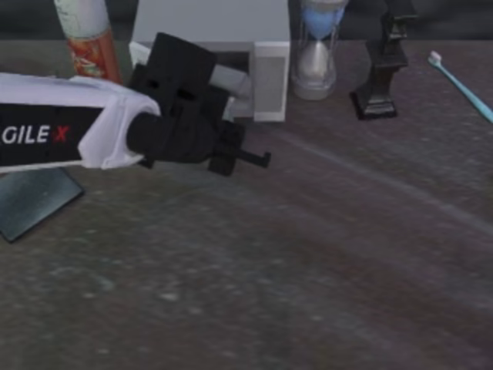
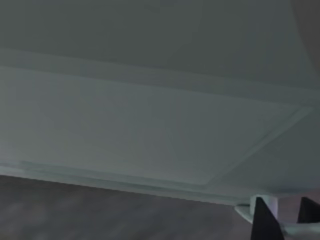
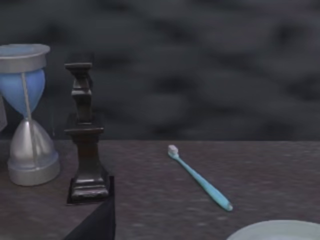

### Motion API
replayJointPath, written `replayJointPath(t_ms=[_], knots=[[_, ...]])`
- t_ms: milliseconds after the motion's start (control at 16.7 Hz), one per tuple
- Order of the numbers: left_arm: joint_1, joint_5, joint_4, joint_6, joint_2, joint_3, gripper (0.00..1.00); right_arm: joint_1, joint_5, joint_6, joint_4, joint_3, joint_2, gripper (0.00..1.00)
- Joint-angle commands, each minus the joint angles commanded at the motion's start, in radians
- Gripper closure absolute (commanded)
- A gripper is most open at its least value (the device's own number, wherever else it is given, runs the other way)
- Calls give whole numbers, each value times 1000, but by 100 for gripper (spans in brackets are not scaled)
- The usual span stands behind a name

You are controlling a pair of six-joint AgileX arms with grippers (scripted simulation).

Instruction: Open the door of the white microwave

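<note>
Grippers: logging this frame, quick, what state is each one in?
Left end effector: at the door's handle; cannot tell.
Right end effector: not in view.

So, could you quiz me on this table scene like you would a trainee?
1. True or false: the left gripper is at the front of the white microwave.
2. In the top view, what stands just right of the microwave? A) a banana B) an hourglass C) a mug
3. Fill in: the toothbrush lying at the table's right side is light ____.

Key: 1 true; 2 B; 3 blue. The right arm is outside the top view; its wrist camera looks at the hourglass and the toothbrush.
</note>
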Motion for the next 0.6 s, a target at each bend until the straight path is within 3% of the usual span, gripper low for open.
replayJointPath(t_ms=[600], knots=[[24,60,7,66,-28,-40,100,0,0,0,0,0,0,0]])
